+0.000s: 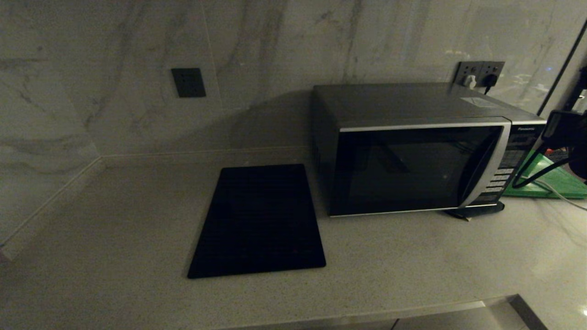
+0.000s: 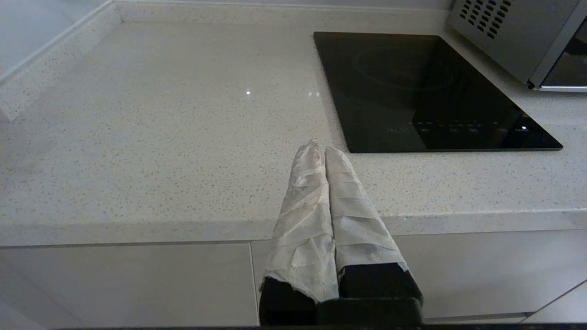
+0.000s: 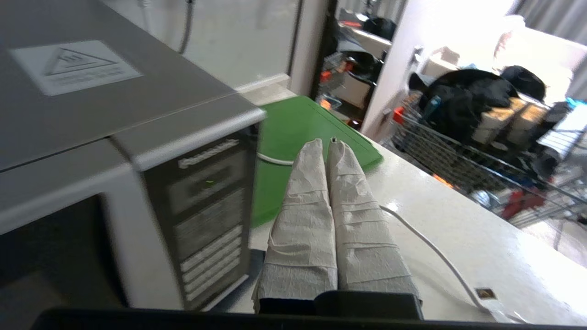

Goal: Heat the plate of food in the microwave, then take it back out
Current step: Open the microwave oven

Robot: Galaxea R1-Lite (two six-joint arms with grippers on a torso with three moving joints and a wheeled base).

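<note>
Right gripper (image 3: 323, 145) first: its two wrapped fingers (image 3: 305, 192) are pressed tight together, clenched on nothing, hanging in the air just beside the microwave's (image 1: 412, 151) button panel (image 3: 208, 224). Beyond the fingertips lies the green board (image 3: 293, 133), with a white cable (image 3: 426, 250) trailing over the countertop (image 1: 114, 220). The microwave door (image 1: 408, 169) is closed, dark glass, and I can't make out the plate of food anywhere. Over on the left, the left gripper (image 2: 321, 147) sits parked off the counter's front edge, fingers (image 2: 305, 206) closed empty, pointing toward the black panel (image 1: 259, 220) left of the oven.
</note>
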